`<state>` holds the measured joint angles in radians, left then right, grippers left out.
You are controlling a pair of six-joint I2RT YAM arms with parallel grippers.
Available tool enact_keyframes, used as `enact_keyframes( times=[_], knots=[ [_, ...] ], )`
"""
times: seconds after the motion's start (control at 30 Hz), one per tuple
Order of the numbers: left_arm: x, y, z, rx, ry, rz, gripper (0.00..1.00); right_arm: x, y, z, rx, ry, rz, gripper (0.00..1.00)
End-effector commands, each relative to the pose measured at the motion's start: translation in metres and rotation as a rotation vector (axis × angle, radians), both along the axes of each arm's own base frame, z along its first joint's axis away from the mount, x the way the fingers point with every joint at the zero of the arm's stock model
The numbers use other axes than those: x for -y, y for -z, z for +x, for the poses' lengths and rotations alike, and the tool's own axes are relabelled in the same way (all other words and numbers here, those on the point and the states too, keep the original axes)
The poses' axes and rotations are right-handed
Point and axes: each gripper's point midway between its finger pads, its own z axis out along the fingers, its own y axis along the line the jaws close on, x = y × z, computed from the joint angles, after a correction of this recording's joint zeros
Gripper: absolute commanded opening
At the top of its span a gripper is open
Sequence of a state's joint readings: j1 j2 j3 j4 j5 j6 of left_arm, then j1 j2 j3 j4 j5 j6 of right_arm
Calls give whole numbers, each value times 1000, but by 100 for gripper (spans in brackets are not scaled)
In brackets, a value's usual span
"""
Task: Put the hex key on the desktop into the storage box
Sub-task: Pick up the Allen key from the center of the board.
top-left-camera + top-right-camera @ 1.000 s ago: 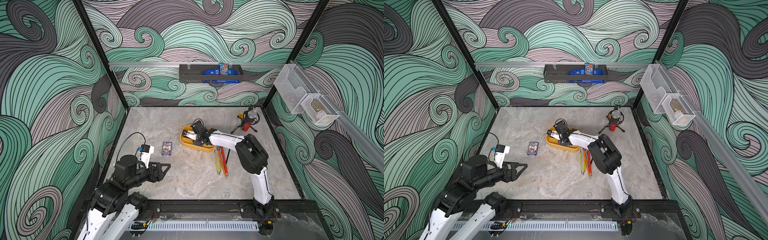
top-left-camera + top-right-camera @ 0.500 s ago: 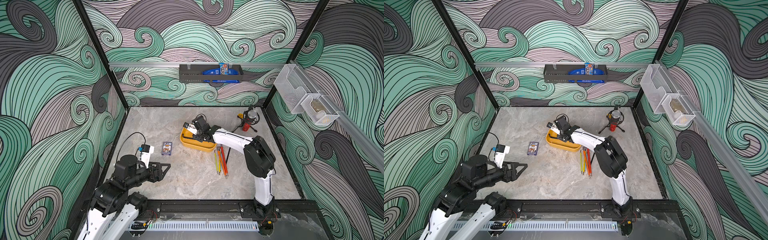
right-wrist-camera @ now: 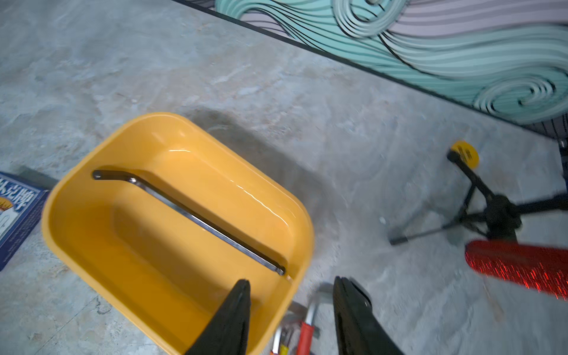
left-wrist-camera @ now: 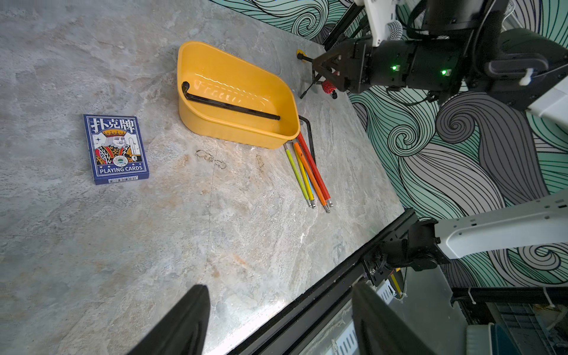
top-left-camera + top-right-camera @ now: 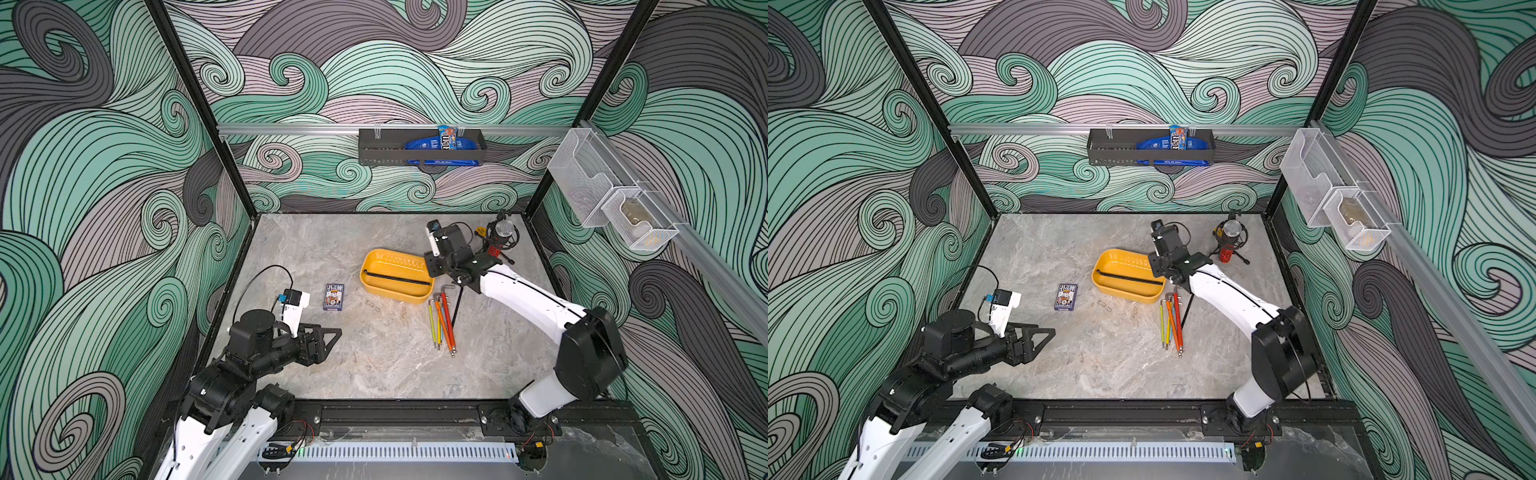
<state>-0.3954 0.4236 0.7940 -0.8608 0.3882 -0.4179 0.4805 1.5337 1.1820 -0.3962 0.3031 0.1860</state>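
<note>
The yellow storage box [image 5: 397, 286] [image 3: 92, 246] stands mid-desktop [image 5: 374, 365]. A long black hex key [image 5: 395, 279] [image 4: 230, 106] [image 3: 196, 219] lies across its floor. Just outside the box's right end, several coloured-handled hex keys [image 5: 442, 320] [image 4: 307, 172] and a thin black one [image 5: 457, 305] lie on the desktop. My right gripper [image 5: 431, 269] [image 3: 291, 279] hovers open over the box's right end, nothing between its fingers. At the front left my left gripper [image 5: 332, 334] [image 4: 278, 285] is open and holds nothing.
A blue pack of playing cards [image 5: 333, 296] lies left of the box. A red microphone on a black tripod [image 5: 500, 241] stands at the back right, close to my right wrist. A black wall rack [image 5: 419, 146] and white mesh baskets [image 5: 611, 199] hang above.
My right gripper has risen out of the storage box and drawn back to the right, uncovering the black hex key on the box floor. The left arm has not moved.
</note>
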Motion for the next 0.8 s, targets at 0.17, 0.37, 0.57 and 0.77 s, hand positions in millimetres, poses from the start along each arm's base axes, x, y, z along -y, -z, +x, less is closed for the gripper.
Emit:
enact_keyframes(
  times=[0.17, 0.37, 0.57, 0.77],
  knots=[
    [3, 1, -7, 45, 74, 35, 75, 80, 84, -57, -364, 417, 281, 38],
    [5, -1, -13, 68, 97, 17, 76, 86, 107, -55, -428, 464, 230, 35],
    [4, 1, -15, 59, 94, 16, 76, 86, 128, -51, -486, 515, 185, 31],
    [3, 0, -13, 61, 84, 21, 76, 79, 137, -49, -490, 549, 165, 30]
  ],
)
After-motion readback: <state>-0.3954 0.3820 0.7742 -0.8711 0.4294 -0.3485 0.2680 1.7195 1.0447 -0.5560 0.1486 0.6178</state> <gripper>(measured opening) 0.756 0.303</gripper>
